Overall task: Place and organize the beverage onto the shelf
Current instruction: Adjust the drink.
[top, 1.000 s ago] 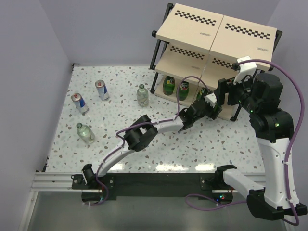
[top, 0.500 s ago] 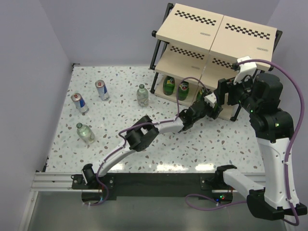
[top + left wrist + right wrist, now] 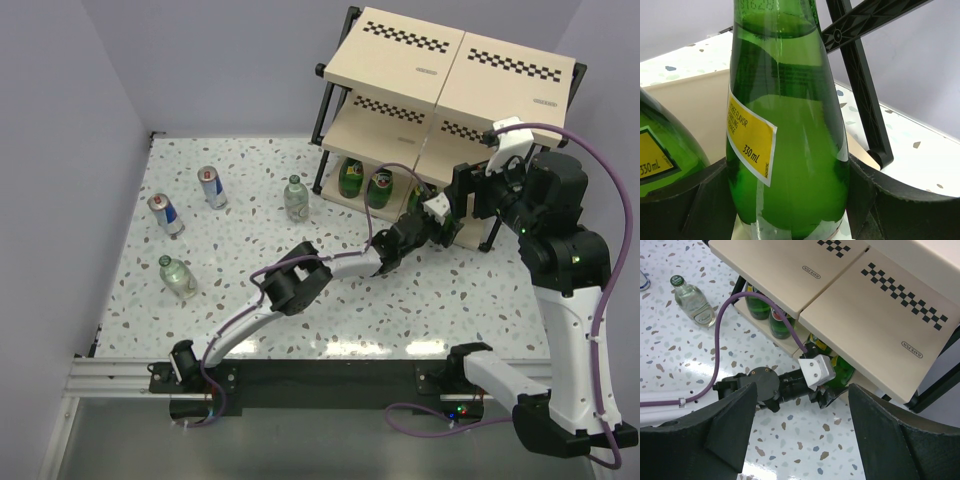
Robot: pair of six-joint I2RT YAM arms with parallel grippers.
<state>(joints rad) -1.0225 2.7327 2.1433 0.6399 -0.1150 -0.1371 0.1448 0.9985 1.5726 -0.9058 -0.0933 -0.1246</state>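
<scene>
The shelf (image 3: 400,60) stands at the back right. Three green bottles (image 3: 351,178) (image 3: 381,185) stand on its bottom board. My left gripper (image 3: 415,215) reaches in over that board, shut on a fourth green bottle (image 3: 790,150), which stands upright between both fingers (image 3: 710,200). The neighbouring green bottle (image 3: 665,150) shows at its left. My right gripper (image 3: 802,435) hovers open above the left wrist, with nothing between its fingers. Two clear bottles (image 3: 295,198) (image 3: 177,277) and two blue-and-silver cans (image 3: 211,186) (image 3: 166,214) stand on the table at the left.
The shelf's black frame leg (image 3: 860,100) stands just right of the held bottle. The left arm's purple cable (image 3: 725,325) loops in front of the shelf. Grey walls close off the speckled table (image 3: 250,160) at the left and the back.
The left gripper has hardly moved, with the green bottle in its grip. The right arm has not moved.
</scene>
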